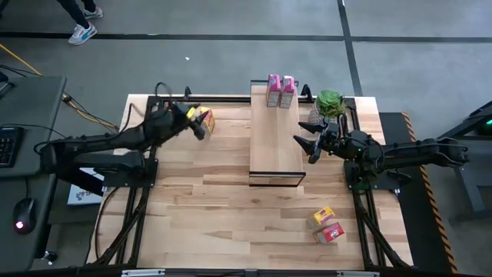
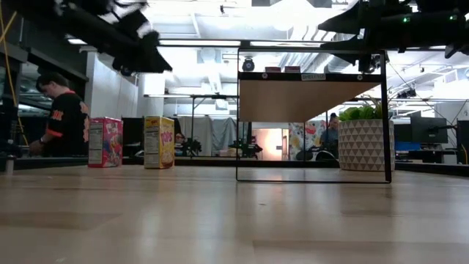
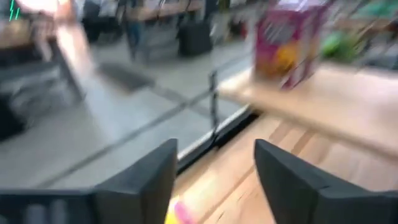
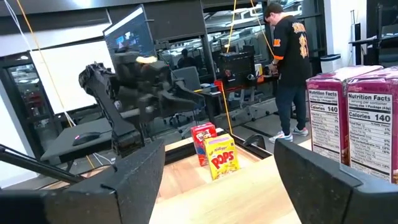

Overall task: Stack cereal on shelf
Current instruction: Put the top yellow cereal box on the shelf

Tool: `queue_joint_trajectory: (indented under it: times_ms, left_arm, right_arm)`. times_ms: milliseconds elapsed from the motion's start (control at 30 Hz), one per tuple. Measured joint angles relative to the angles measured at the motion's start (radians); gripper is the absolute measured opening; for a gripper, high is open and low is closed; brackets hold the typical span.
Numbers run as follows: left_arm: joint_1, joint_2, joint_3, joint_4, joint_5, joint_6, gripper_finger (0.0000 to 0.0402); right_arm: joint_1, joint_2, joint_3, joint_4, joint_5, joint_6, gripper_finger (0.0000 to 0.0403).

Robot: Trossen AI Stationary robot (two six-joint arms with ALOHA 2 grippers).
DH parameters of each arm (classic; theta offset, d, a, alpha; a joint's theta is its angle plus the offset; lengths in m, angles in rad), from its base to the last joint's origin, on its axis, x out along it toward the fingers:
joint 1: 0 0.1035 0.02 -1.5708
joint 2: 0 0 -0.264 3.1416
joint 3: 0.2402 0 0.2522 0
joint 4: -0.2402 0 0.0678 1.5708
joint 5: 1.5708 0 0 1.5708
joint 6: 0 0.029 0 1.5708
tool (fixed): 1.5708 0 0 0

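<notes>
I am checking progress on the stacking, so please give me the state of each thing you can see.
pink cereal boxes: two upright on the shelf, side by side.
left boxes: red and yellow, upright on table.
right boxes: lying on table.
left gripper: open, empty.
right gripper: open, empty.
plant: upright.

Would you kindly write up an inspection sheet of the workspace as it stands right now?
Surface: planked wooden table, no spills seen.
Job's things: two pink cereal boxes upright at the far end of the shelf; a red and yellow pair stands far left on the table; another pair lies near right.
Clutter: potted plant beside the shelf.
Grippers: left gripper open by the far-left pair, holding nothing; right gripper open at the shelf's right edge, empty.
Cables: yellow cable on the floor, left.
Surroundings: person standing at a desk.
</notes>
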Motion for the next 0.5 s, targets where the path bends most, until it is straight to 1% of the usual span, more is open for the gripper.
queue_joint_trajectory:
  times_ms: [100,200,367,500]
  left_arm:
    - [0.066,0.091,0.097,-0.181,0.001,-0.069,0.0250]
    - [0.126,0.176,0.194,-0.337,0.045,-0.133,0.0274]
    - [0.207,0.298,0.307,-0.473,0.136,-0.247,0.0285]
    - [0.257,0.371,0.346,-0.508,0.180,-0.287,0.0285]
  right_arm:
    - [0.000,0.000,0.000,0.000,0.000,0.001,0.0296]
    - [0.000,0.000,0.000,0.000,0.007,0.000,0.0296]
    - [-0.002,0.000,0.000,0.000,0.008,0.000,0.0296]
    - [-0.002,0.000,0.000,-0.001,0.008,0.003,0.0296]
